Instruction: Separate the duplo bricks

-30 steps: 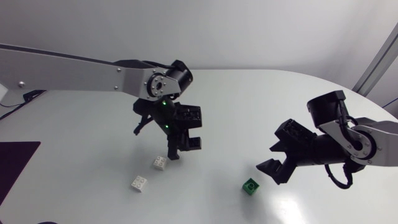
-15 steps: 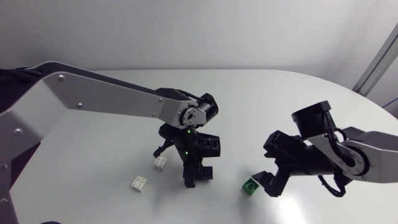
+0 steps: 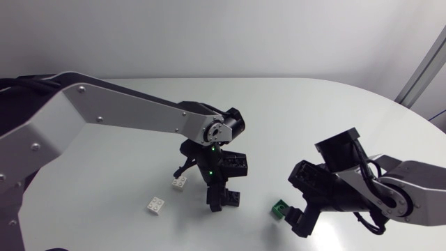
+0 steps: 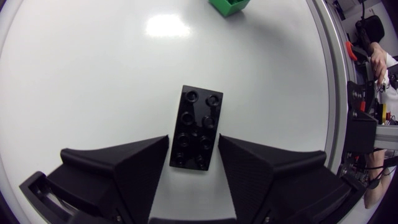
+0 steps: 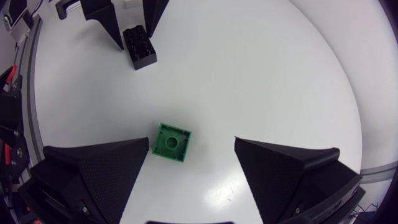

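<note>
A black two-by-four brick (image 4: 198,127) lies studs up on the white table (image 3: 111,160). My left gripper (image 4: 193,138) stands low over it, open, one finger on each long side with thin gaps to the brick. In the head view this gripper (image 3: 221,194) is left of the table's middle. A green brick (image 5: 171,141) lies hollow side up, apart from the black one. My right gripper (image 5: 191,140) hangs over it, open wide, the brick nearer one finger and touching neither. The head view shows the green brick (image 3: 279,209) just beside the right gripper (image 3: 291,203).
Two white bricks (image 3: 180,183) (image 3: 155,205) lie apart on the table to the left of the left gripper. The table's front edge is out of the head view.
My left gripper carried the black brick right and down to the table, then its fingers parted. My right gripper came left and down over the green brick.
</note>
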You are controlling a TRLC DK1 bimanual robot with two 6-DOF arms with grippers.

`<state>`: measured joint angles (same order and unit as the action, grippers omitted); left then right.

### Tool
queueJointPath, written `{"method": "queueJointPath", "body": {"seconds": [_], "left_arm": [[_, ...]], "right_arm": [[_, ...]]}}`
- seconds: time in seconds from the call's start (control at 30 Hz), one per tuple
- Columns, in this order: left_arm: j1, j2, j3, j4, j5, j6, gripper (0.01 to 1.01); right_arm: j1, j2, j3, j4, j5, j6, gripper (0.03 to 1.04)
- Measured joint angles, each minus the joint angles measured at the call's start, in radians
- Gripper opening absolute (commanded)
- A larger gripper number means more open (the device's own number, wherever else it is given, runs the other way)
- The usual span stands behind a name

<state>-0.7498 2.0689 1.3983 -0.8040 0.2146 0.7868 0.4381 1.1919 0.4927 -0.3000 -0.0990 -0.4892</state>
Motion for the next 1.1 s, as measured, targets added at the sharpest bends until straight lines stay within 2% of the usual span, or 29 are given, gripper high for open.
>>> {"method": "queueJointPath", "body": {"seconds": [0.1, 0.23, 0.43, 0.57, 0.7, 0.83, 1.0, 1.1], "left_arm": [[0.002, 0.0, 0.006, -0.005, 0.001, -0.003, 0.892], [0.004, -0.001, 0.011, -0.006, 0.009, -0.015, 0.966], [0.004, -0.037, 0.016, -0.007, 0.018, -0.035, 0.979], [0.002, -0.105, 0.011, 0.034, 0.018, -0.056, 0.979], [-0.008, -0.19, -0.019, 0.096, 0.019, -0.083, 0.977], [-0.032, -0.247, -0.065, 0.151, 0.018, -0.105, 0.977], [-0.059, -0.293, -0.142, 0.222, 0.01, -0.118, 0.975], [-0.07, -0.317, -0.177, 0.244, -0.009, -0.127, 0.975]], "right_arm": [[0.011, 0.0, -0.016, 0.001, 0.011, 0.016, 0.99], [0.035, 0.0, -0.039, 0.011, 0.027, 0.039, 0.96], [0.06, 0.009, -0.056, 0.039, 0.049, 0.064, 0.96], [0.066, 0.032, -0.056, 0.063, 0.06, 0.076, 0.9], [0.082, 0.048, -0.056, 0.076, 0.075, 0.086, 0.68], [0.087, 0.051, -0.056, 0.091, 0.081, 0.086, 0.37], [0.087, 0.051, -0.056, 0.098, 0.081, 0.086, 0.3], [0.087, 0.052, -0.056, 0.1, 0.08, 0.087, 0.3]]}}
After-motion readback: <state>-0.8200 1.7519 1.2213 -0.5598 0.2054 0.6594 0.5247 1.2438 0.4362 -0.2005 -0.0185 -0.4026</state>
